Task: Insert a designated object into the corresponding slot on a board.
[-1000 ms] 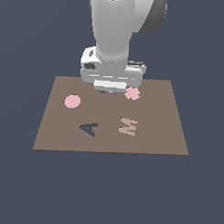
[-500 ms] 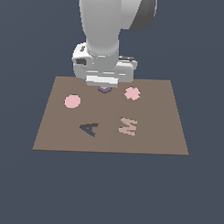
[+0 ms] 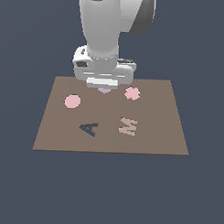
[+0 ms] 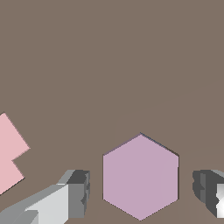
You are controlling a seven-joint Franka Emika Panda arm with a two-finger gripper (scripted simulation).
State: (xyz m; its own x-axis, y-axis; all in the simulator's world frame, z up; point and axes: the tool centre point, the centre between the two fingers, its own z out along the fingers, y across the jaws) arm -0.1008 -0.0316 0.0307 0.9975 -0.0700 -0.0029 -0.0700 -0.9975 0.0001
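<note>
The lilac hexagonal block (image 4: 141,175) lies flat on the brown board (image 4: 109,65) between my two fingers, with a gap on each side. A thin dark sliver of the slot (image 4: 160,144) shows along one edge of the block; the rest of the slot is hidden under it. My gripper (image 4: 142,192) is open around the block and does not touch it. In the exterior view the gripper (image 3: 104,86) hangs low over the board's (image 3: 154,133) back middle, and only a bit of the block (image 3: 104,90) shows beneath it.
On the board are a pink disc (image 3: 72,101), a pink flower-shaped piece (image 3: 132,93), a dark letter A (image 3: 89,129) and a tan letter M (image 3: 128,126). The flower piece's edge also shows in the wrist view (image 4: 8,153).
The arm has shifted toward the exterior view's left and come lower over the board's back middle. The lilac block now shows just under the hand.
</note>
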